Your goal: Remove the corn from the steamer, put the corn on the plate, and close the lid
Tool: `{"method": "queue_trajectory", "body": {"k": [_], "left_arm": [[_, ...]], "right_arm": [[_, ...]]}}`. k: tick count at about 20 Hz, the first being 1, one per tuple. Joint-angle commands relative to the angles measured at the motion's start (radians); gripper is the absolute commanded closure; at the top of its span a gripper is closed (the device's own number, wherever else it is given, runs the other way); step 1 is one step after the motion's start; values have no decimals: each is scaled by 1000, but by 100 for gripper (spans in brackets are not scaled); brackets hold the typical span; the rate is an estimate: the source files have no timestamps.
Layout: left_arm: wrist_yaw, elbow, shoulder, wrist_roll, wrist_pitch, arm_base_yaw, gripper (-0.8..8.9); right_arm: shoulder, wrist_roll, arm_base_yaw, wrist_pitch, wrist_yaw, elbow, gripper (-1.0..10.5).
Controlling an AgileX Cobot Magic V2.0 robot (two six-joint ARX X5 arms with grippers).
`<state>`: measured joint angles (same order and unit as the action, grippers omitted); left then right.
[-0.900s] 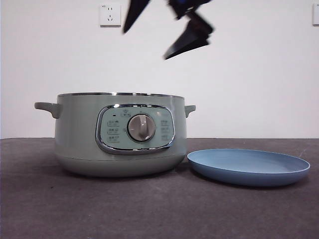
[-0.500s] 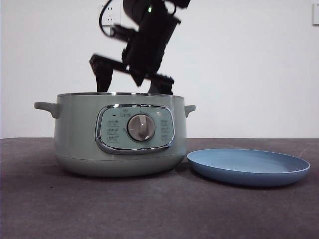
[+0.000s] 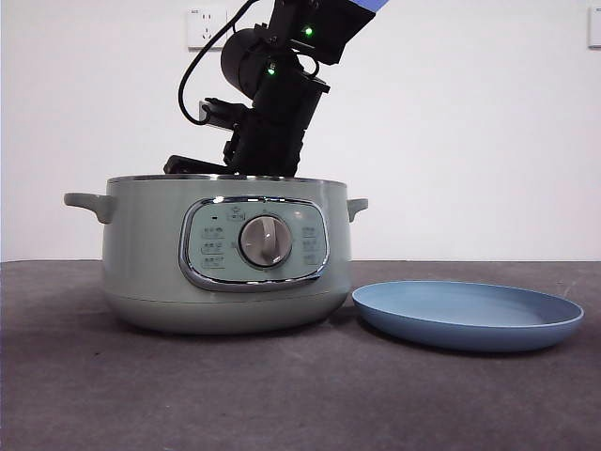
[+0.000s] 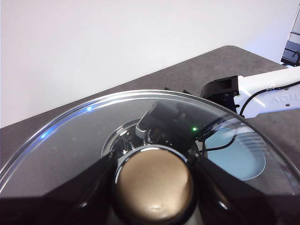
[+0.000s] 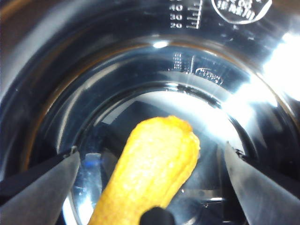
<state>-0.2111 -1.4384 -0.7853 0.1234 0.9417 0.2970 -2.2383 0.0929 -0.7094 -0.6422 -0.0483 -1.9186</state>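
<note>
task barely begun: right gripper (image 5: pixel 150 197), jaws spread wide, reaches into the steamer (image 3: pixel 225 254) around the corn (image 5: pixel 150 173) on its floor, not yet clamped; left gripper (image 4: pixel 152 185) holds the lid (image 4: pixel 70 140) aloft by its knob; plate (image 3: pixel 468 315) bare.

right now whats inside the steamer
The corn lies on the steamer's shiny floor, with the right gripper lowered in, jaws open on either side of it. From the front, the wall hides both.
</note>
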Motion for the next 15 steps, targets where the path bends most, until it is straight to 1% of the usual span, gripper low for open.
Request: {"method": "queue_trajectory", "body": {"k": [1,3,4,8,11,13,14,15], "left_arm": [[0,-11,12,8,-44,-3,822],[0,-11,12,8,-35,-3,822],[0,-11,12,8,-31,-3,822],[0,-11,12,8,-26,-3,822],[0,-11,12,5,-26,-3,822],[0,-11,11,-1,-29,-3,822],[0,-11,7,-6,-32,-3,822],[-1,-11,4,-9,-33,-3,822]], "right_arm": [[-8,-4,-5,3,2,2,696],[-8,-4,-5,3,-5,2,907],[-8,-3,-5,3,-5,2,963],[19,0,-6,8,-5,2,963],[161,-9,-6,4,-5,2,963],[296,-27,3,-42,4,2,963],[360,-41,17,-85,28,2,963],[413,-61,34,-141,83,2,963]]}}
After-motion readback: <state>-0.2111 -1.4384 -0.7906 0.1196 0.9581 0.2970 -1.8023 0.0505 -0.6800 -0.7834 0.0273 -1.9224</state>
